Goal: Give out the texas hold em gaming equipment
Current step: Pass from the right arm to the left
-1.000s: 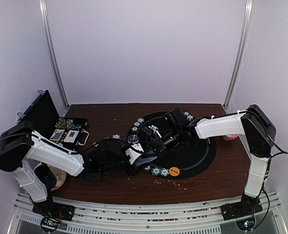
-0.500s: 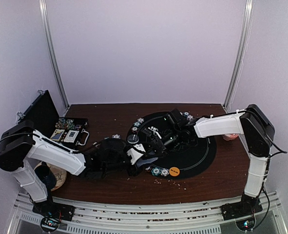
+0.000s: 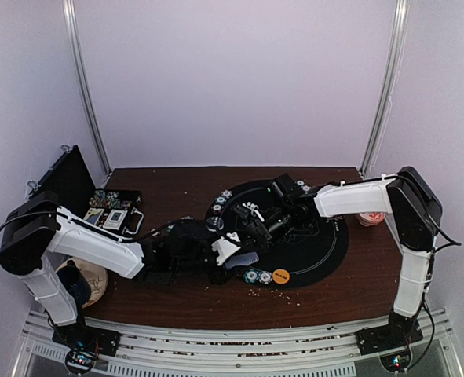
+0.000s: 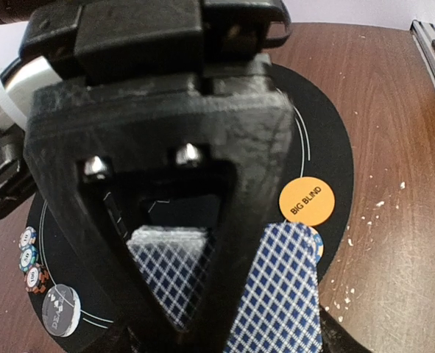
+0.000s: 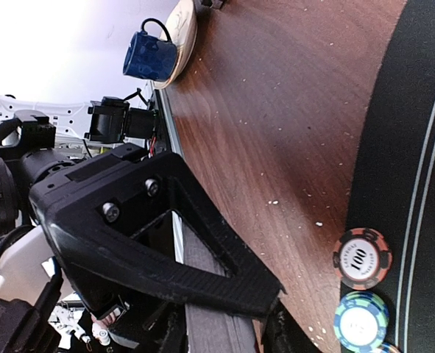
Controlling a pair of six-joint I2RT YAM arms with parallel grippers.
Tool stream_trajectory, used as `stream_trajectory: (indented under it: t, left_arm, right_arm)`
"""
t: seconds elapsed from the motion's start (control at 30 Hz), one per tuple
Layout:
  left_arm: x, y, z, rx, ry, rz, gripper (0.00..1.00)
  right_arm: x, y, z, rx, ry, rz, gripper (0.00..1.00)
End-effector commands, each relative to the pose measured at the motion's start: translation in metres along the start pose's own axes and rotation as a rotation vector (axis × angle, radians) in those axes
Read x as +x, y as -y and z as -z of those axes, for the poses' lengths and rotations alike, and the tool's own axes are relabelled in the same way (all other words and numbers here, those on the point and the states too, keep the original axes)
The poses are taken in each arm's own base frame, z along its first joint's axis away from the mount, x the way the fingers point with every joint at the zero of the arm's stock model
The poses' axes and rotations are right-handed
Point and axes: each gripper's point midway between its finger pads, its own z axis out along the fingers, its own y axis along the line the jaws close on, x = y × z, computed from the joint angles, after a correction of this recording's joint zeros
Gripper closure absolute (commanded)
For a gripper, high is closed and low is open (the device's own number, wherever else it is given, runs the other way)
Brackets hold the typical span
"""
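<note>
- Two tools, left tool and right tool, meet at the playing cards, mat's 9 o'clock.
- Grips: we cannot tell.
- We'd secure one hold before releasing.

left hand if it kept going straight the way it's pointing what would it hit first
Likely the black mat, close to the orange BIG BLIND disc, with the cards in its grip touching down first. Depth is unclear from these views.

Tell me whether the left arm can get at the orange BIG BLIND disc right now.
Probably yes: the orange disc lies uncovered on the mat, close to the left gripper. But that gripper seems full of playing cards.
</note>
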Motion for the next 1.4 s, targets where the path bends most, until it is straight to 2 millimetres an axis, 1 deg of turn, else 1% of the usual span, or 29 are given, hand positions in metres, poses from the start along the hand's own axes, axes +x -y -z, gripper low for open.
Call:
stream_trajectory:
  t: [0.0, 0.2, 0.5, 0.6, 0.7, 0.8, 1.13, 1.37]
  left_arm:
    - [-0.002, 0.001, -0.006, 0.004, -0.02, -0.001, 0.94]
    - [0.001, -0.005, -0.006, -0.029, -0.038, 0.003, 0.94]
    - [0.002, -0.009, -0.003, -0.037, -0.049, 0.017, 0.94]
    - [0.003, -0.011, -0.003, -0.032, -0.052, 0.022, 0.94]
    - [0.003, -0.012, -0.001, -0.028, -0.049, 0.03, 0.97]
    - [0.001, -0.011, 0.0, -0.022, -0.041, 0.033, 0.97]
    - [0.0, -0.008, 0.0, -0.007, -0.03, 0.03, 0.95]
    - [0.0, -0.009, 0.0, -0.012, -0.021, 0.029, 0.94]
  right_arm:
    - [-0.007, 0.003, 0.007, -0.004, 0.006, 0.016, 0.65]
    - [-0.002, 0.01, 0.01, 0.008, -0.026, 0.014, 0.65]
    - [0.002, 0.023, 0.012, 0.032, -0.034, 0.005, 0.64]
    - [0.003, 0.026, 0.012, 0.043, -0.035, 0.009, 0.63]
    - [0.003, 0.029, 0.012, 0.054, -0.037, 0.01, 0.62]
    - [0.004, 0.032, 0.01, 0.059, -0.038, 0.007, 0.61]
    - [0.009, 0.03, 0.005, 0.001, -0.062, -0.025, 0.6]
    - [0.019, 0.024, -0.003, -0.065, -0.121, -0.04, 0.62]
